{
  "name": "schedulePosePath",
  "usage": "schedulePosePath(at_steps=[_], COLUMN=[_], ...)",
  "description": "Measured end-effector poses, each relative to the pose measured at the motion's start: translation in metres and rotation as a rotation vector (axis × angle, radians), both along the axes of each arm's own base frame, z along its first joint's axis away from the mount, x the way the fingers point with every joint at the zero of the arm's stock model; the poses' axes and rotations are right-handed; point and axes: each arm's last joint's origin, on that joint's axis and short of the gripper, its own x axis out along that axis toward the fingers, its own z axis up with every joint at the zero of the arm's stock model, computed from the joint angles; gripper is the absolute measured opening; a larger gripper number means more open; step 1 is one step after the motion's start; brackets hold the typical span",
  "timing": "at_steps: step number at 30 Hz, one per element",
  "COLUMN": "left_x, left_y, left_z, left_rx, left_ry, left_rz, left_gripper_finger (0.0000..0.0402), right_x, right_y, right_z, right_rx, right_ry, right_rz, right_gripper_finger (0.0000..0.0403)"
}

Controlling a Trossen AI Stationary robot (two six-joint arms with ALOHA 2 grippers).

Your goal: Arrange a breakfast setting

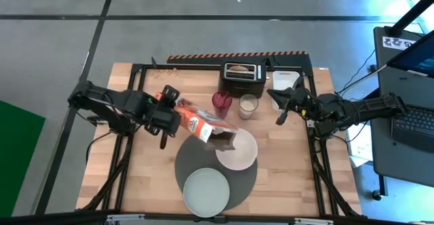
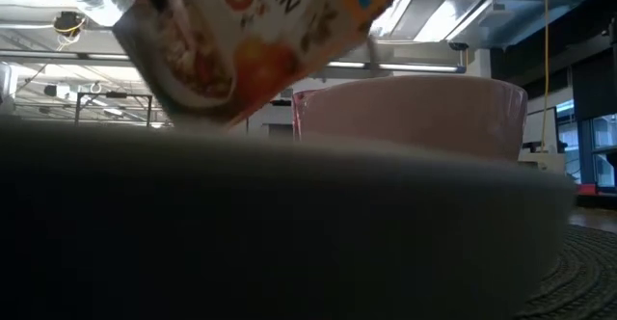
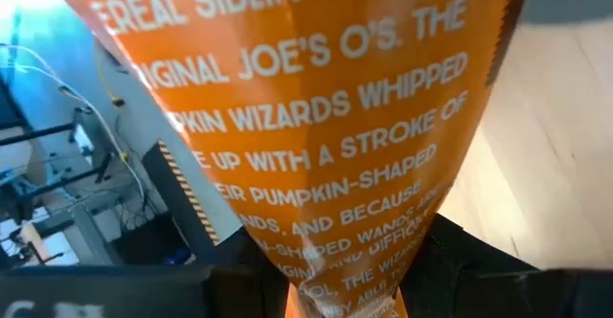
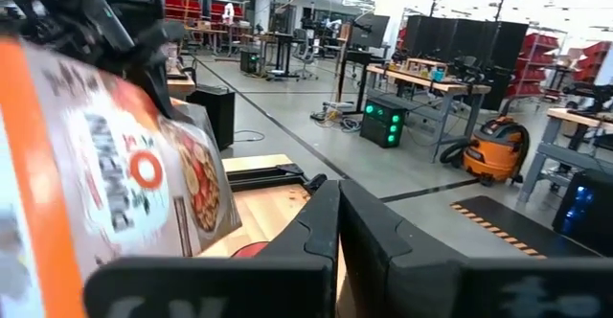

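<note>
My left gripper (image 1: 166,120) is shut on an orange cereal box (image 1: 203,125), which slants down with its open end (image 1: 224,141) over the pink bowl (image 1: 239,150). The bowl sits on the far right part of the round dark-grey placemat (image 1: 186,164). The pale mint plate (image 1: 205,191) lies on the mat's near part. In the low view the plate's rim (image 2: 289,214) fills the front, with the bowl (image 2: 415,118) and the box (image 2: 251,40) behind. My right gripper (image 1: 281,110) is shut and empty, off the bowl's far right. No spoon shows. My left gripper pinches the cereal box at its upper, closed end (image 3: 335,261) between its two fingers (image 3: 469,261), one on each broad face. It comes from the table's left, along the box's length. The box is lifted clear and tilted, its open end lowest, above the bowl.
A black toaster (image 1: 243,78) stands at the far edge, with a white tray (image 1: 285,80) to its right. A red object (image 1: 222,101) and a pale cup (image 1: 248,106) stand just beyond the bowl. Bare wood lies on the near left and near right.
</note>
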Motion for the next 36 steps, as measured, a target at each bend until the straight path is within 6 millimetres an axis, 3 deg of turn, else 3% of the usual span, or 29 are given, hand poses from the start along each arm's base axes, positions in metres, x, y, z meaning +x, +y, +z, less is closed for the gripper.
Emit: schedulePosePath(at_steps=[8,14,26,36], left_x=[-0.002,-0.004,0.02,0.021], left_y=[-0.01,-0.018,-0.039,-0.045], left_z=[-0.019,-0.021,-0.049,-0.051], left_rx=[0.057,0.139,0.19,0.288], left_ry=[0.038,-0.012,0.084,0.064], left_rz=[-0.005,0.003,-0.037,-0.065], left_gripper_finger=[0.0134,0.0134,0.0133,0.013], right_x=[0.001,0.001,0.001,0.002], right_y=[0.001,0.001,0.002,0.004], right_z=[-0.002,-0.003,-0.003,-0.004], right_rx=[-0.006,-0.007,-0.008,-0.011], right_ry=[0.025,0.031,0.031,0.044], right_rz=[0.037,0.045,0.088,0.158], right_gripper_finger=[0.0014,0.0014,0.0014,0.0014])
